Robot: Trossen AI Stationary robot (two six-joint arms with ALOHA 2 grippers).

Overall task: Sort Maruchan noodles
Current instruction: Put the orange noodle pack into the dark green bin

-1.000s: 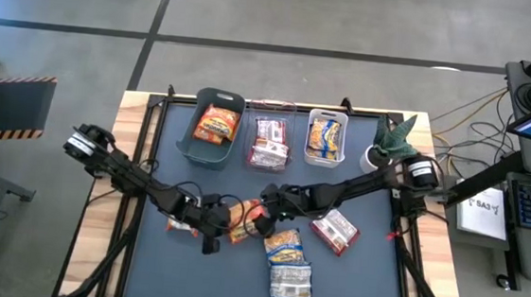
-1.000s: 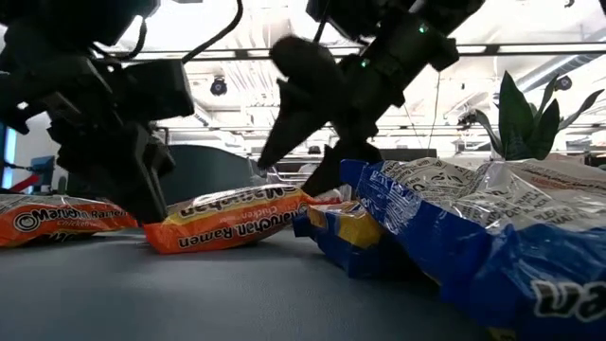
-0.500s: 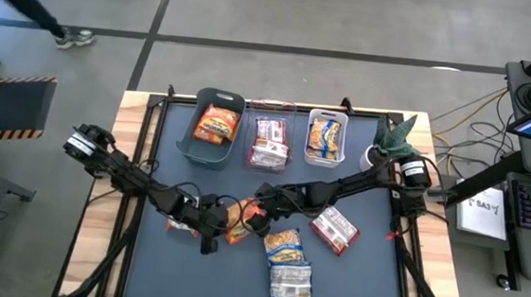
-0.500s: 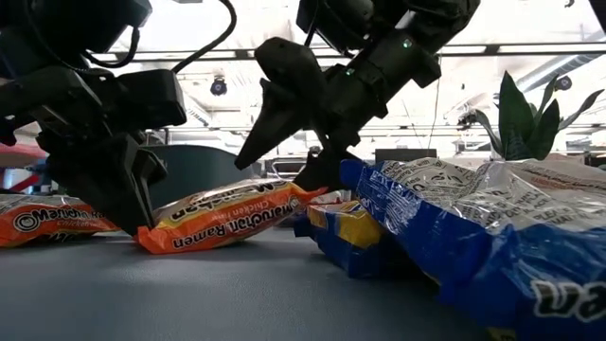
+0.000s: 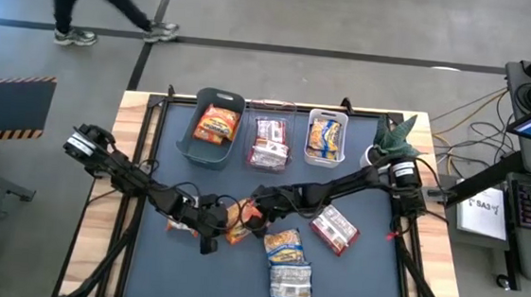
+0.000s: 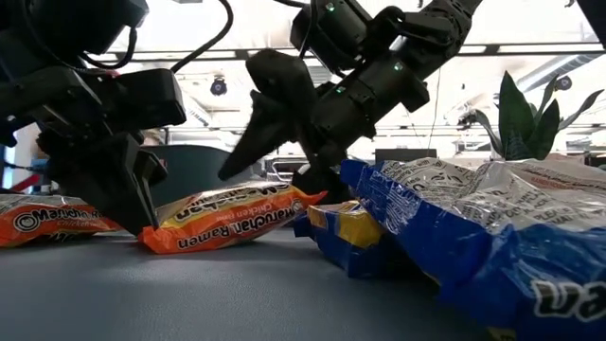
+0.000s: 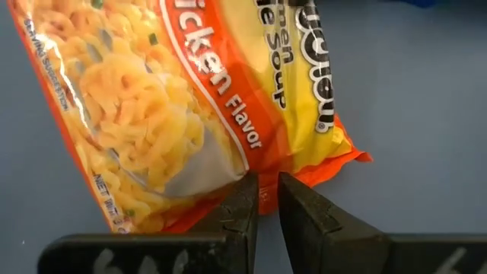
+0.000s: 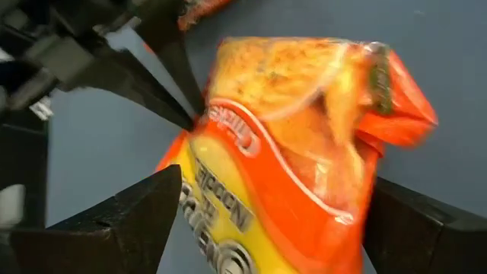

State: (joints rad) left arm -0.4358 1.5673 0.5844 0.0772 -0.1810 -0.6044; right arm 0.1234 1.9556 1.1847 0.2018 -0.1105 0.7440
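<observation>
An orange Maruchan chicken packet (image 5: 237,224) lies on the dark mat between my two grippers, also seen in the low view (image 6: 227,220). My left gripper (image 7: 264,183) is shut on one short end of it. My right gripper (image 8: 275,183) is open over the other end, with one finger on each side of the packet (image 8: 297,152). I cannot tell whether those fingers touch it. A second orange packet (image 6: 52,220) lies flat behind my left gripper (image 6: 142,213). My left gripper pinches the orange packet's sealed end seam (image 7: 293,173) between its two fingers. It comes slanting down from the table's left side. The packet's body stretches away from the fingers and rests on the mat.
At the far edge stand a teal bin (image 5: 190,138), a clear bin (image 5: 272,106) and a white bin (image 5: 327,115), each holding packets. A yellow-and-blue packet (image 5: 283,247), a silver one (image 5: 290,281) and a red-and-white one (image 5: 335,230) lie near the right arm. A person walks beyond the table.
My right gripper has moved toward the table's left and down, so its open fingers now straddle the orange packet's end. My left gripper has closed in on the packet's other end and has stayed there since. The packet has shifted slightly.
</observation>
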